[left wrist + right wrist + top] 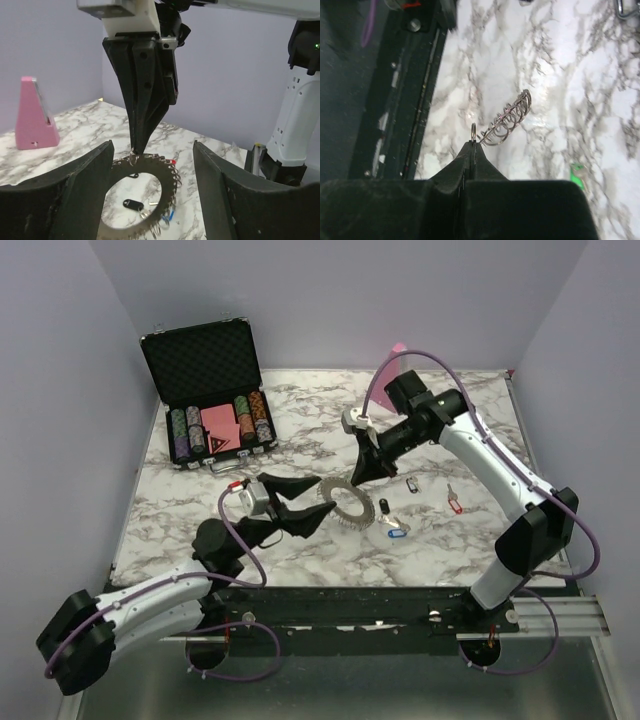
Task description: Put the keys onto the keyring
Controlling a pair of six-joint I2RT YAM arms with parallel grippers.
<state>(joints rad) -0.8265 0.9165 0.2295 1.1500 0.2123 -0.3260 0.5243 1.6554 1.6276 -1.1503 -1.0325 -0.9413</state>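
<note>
At the frame's upper left, an open black case (205, 365) holds poker chips (186, 432); above the counter (450, 540), the right pincer (357, 478) grips the keyring (346, 507), the left pincer (322, 502) gapes open.

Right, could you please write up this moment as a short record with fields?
left claw: open, one finger on either side of the keyring
right claw: shut on a small loop at the keyring's rim
keys: loose on the table below the keyring
chip case: open, far left corner
</note>
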